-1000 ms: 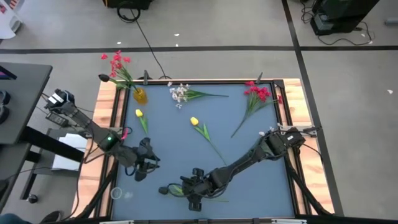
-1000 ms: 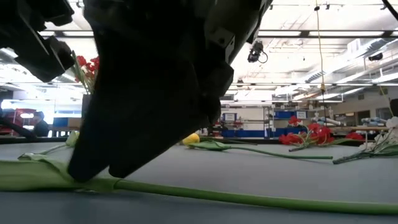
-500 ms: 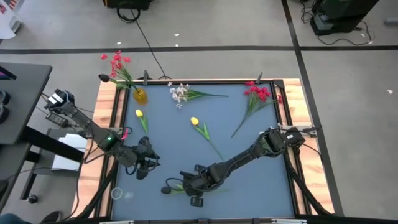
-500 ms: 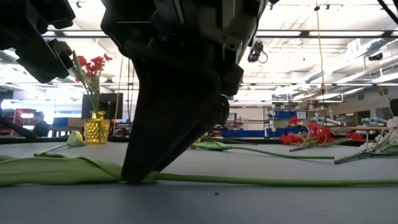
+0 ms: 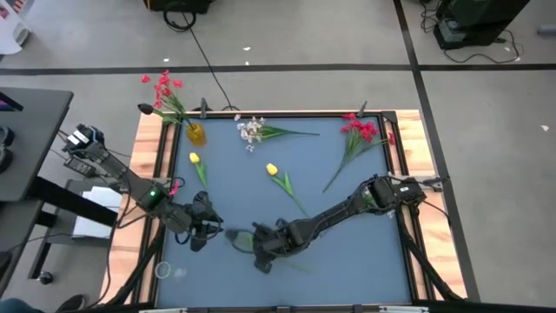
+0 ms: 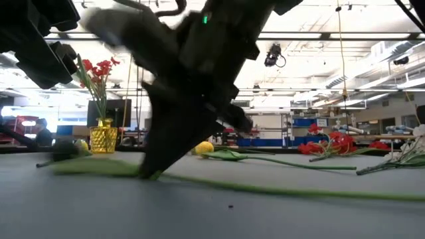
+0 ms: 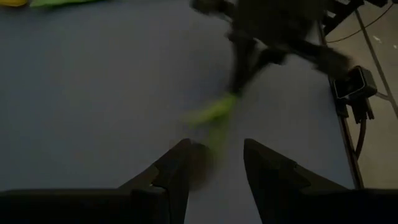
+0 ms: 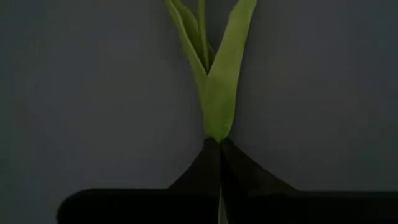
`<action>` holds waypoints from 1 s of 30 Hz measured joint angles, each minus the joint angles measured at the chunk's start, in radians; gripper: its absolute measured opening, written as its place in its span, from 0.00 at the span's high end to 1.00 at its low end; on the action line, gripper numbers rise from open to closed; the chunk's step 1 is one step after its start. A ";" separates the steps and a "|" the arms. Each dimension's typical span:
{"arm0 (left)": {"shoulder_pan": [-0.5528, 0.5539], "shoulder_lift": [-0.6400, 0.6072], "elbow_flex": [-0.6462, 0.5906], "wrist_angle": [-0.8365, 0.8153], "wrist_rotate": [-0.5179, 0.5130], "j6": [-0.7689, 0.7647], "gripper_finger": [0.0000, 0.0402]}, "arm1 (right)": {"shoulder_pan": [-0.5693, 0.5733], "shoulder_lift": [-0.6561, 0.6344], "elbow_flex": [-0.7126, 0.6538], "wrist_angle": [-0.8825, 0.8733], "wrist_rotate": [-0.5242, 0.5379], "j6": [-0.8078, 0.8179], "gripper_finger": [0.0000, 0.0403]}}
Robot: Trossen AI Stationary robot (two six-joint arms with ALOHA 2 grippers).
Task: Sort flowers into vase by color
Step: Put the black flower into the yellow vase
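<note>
Right claw (image 8: 217, 146) pinches stem (image 8: 219, 106) mid-table.

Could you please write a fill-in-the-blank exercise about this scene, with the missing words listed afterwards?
1. The right gripper is shut on the green ____ of a flower.
2. The yellow vase holds flowers whose blossoms are ____.
3. The white flower spray lies on the ____, not in a vase.
4. The left gripper holds ____.

Missing words: stem; red; table; nothing
</note>
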 joint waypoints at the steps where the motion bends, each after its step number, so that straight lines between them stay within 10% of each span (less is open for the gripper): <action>1: 0.000 -0.004 0.000 -0.001 0.000 -0.001 0.62 | -0.004 -0.005 -0.001 -0.010 0.043 0.034 0.99; 14: 0.039 -0.122 0.000 -0.013 -0.161 -0.023 0.62 | -0.063 -0.157 0.003 -0.018 0.471 0.239 1.00; 30: 0.305 -0.247 0.001 0.202 -0.152 0.195 0.62 | -0.159 -0.320 -0.080 0.265 0.467 -0.193 1.00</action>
